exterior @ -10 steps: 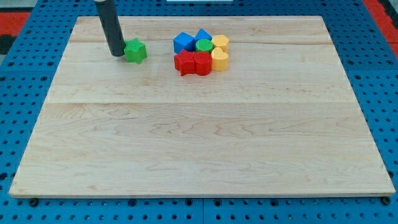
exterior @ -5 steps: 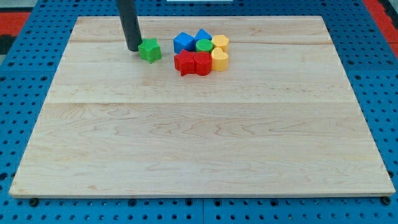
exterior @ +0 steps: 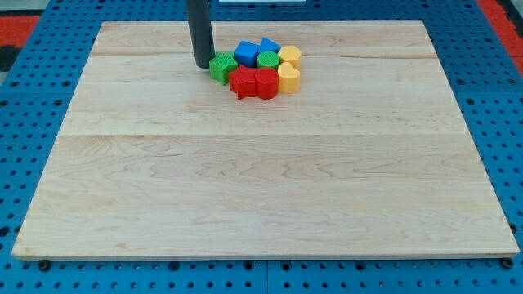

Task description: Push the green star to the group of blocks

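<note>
Near the view's top centre, the green star block touches the cluster's left edge, against a red block and a blue block. My tip, a plain rod tool holding nothing, sits just left of the star on the pale wooden counter.

You see a pale, grained wood bench on blue pegboard, a dark grey rod, and beside it green, blue, red and yellow blocks.
</note>
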Action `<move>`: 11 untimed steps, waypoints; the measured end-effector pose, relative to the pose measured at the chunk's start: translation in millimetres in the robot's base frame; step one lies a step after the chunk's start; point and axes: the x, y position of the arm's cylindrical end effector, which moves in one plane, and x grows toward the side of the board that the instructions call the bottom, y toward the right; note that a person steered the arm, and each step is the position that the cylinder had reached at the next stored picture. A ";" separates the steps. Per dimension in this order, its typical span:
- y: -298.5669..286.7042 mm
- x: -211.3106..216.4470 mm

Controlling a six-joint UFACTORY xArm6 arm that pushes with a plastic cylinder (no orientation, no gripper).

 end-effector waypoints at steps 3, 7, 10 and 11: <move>14.9 1.5; 25.8 2.2; 21.5 1.7; -2.8 1.7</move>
